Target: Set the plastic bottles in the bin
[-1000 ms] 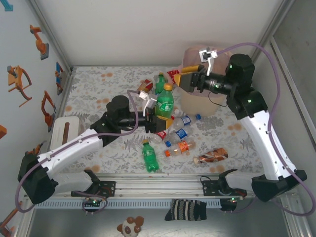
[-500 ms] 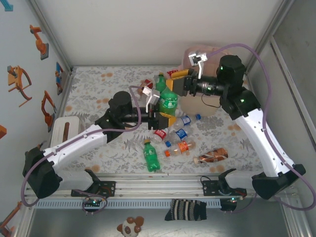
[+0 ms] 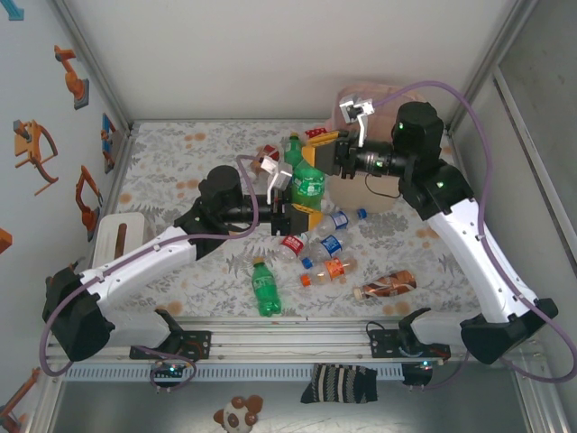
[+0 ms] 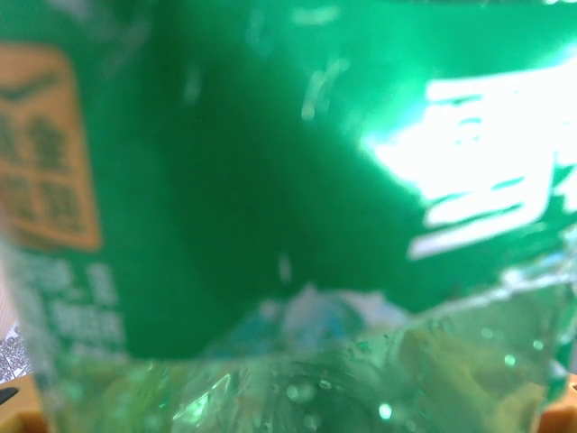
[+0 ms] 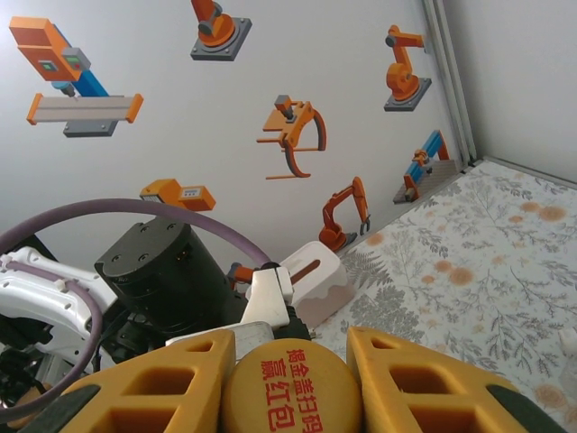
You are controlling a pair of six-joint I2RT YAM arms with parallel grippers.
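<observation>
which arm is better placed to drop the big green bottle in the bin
Right, likely. The right gripper grips the green bottle by its yellow cap, with the bin just behind it; the left gripper holds the body, farther from the bin.

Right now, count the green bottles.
3: big bottle upright at the centre, small bottle just behind it, third bottle lying near the front edge. Others may be hidden in the pile.
</observation>
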